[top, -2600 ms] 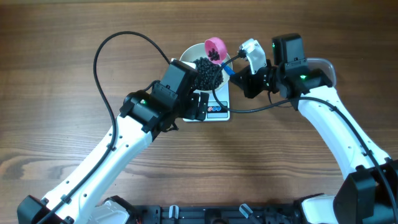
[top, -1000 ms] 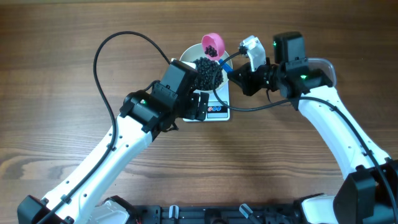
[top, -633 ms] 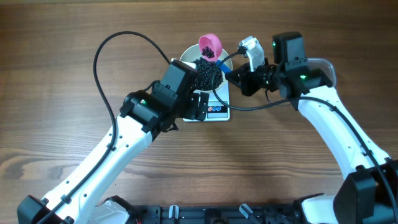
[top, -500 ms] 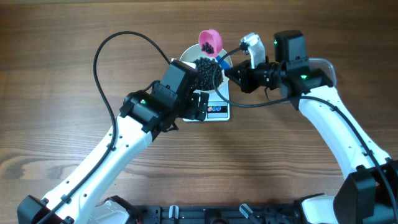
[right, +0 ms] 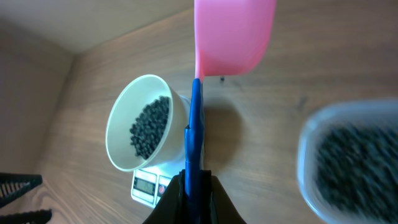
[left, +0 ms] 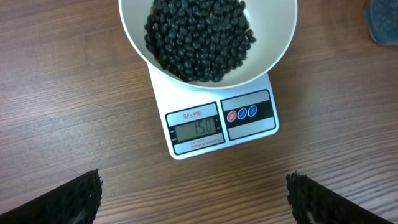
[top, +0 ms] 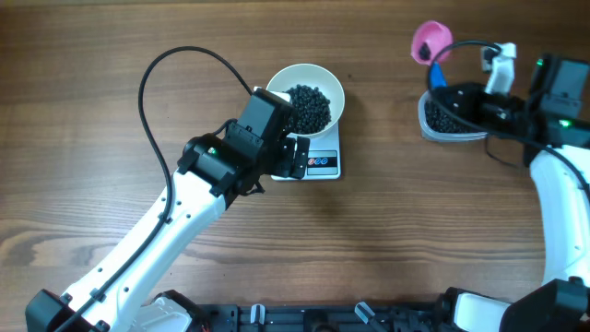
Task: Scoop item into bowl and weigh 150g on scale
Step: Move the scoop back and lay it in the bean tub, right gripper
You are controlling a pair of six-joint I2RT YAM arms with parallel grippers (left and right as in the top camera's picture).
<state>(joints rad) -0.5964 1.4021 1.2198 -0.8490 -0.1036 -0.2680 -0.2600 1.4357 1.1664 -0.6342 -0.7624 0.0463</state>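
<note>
White bowl [top: 330,83] of black beans [top: 309,106] is sitting on the scale [top: 318,163] overhead. Right gripper [top: 454,94] is holding the pink scoop [top: 430,40] by the clear tub [top: 449,122], well apart from the bowl.
Left wrist: left gripper [left: 194,199] is hanging wide open over the bench [left: 62,93], scale display showing 150.
Right wrist: jaws are clamping the scoop's blue handle.

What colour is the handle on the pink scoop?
Blue. The handle shows best in the right wrist view.
</note>
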